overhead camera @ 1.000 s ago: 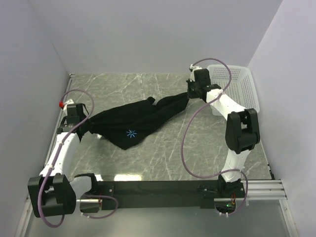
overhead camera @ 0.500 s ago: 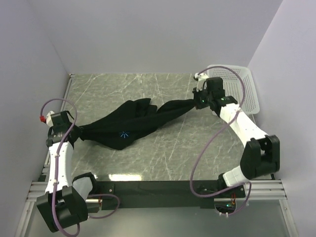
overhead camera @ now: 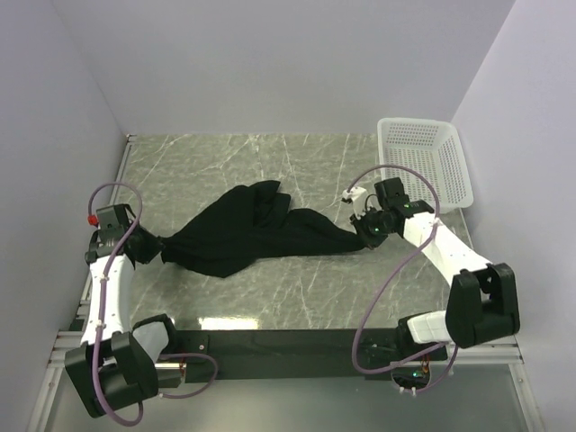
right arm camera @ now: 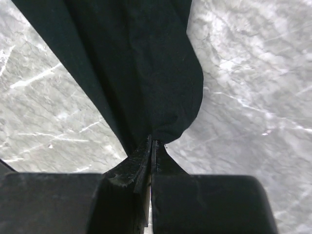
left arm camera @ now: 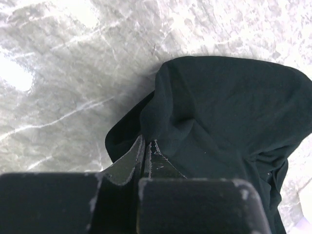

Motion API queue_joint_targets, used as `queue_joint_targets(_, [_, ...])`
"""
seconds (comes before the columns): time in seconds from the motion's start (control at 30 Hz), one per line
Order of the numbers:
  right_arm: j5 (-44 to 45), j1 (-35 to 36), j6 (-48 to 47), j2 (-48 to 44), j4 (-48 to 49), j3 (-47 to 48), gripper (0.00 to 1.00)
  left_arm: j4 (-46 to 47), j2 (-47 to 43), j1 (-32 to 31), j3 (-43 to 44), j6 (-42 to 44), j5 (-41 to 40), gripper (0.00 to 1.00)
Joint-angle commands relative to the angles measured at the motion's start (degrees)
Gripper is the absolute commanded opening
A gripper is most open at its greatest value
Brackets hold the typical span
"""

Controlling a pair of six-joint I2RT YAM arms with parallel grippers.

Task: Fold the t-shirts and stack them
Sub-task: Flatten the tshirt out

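Black t-shirt (overhead camera: 243, 236) is strung out across the grey marble-look table (overhead camera: 297, 297), running roughly from 9 o'clock to 3 o'clock through the middle of the top view. It's not flat at all, more like a bunched rope. The fat, crumpled part sits a bit toward 9 o'clock of centre with a lump of folds poking out toward 12. From there it narrows into a thin tail heading to 3 o'clock.

At the 9 o'clock end the left gripper (overhead camera: 151, 249) has it. On that wrist cam the two fingers are pressed right together with a small pinch of fabric caught at the tips. The cloth balloons out from there toward 1 o'clock in the frame, over the marble.

At the 3 o'clock end it's the right gripper (overhead camera: 364, 236), same deal. The jaws are squeezed closed with no gap to speak of and a gathered fold of the tee nipped between the tips. The rest of the cloth runs away toward 12 o'clock in its wrist view.

Can't tell which part of the shirt (hem, sleeve, shoulder) either one has hold of, it's too scrunched. Most of the shirt looks like it's resting on the table. Whether the bits right next to the grippers are lifted clear, I can't say from above.

White perforated basket (overhead camera: 423, 162) sits at about 1 o'clock in the far corner, near the right arm's wrist and well apart from the shirt.
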Motion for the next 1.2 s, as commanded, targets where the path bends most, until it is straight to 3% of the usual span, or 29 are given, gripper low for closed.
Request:
queue_joint_targets(0.0, [1.31, -0.18, -3.68, -4.79, -0.44, -0.79, 0.0, -2.23, -2.8, 0.24, 2.71, -0.67, 2.11, 0.0])
queue_joint_targets(0.13, [-1.15, -2.38, 3.34, -9.98, 5.54, 0.17, 0.0, 0.4, -4.57, 0.24, 3.67, -0.15, 1.84, 0.01])
queue_joint_targets(0.27, [-1.42, -4.22, 15.01, -11.75, 12.65, 7.44, 0.0, 2.95, -3.43, 0.24, 11.2, 1.88, -1.93, 0.0])
queue_joint_targets(0.5, [1.04, -6.78, 34.45, -5.43, 21.54, 18.54, 0.0, 8.49, 1.66, 0.24, 18.79, 2.15, -2.2, 0.01])
queue_joint_targets(0.73, [3.51, -8.0, 52.11, 3.45, 17.59, 27.67, 0.0, 9.9, 2.64, 0.33, 18.96, 2.76, -3.34, 0.0])
queue_joint_targets(1.17, [-2.82, -10.64, 58.99, 5.39, 21.1, 38.58, 0.0, 9.9, 4.31, 0.33, 24.76, 2.41, -2.82, 0.01])
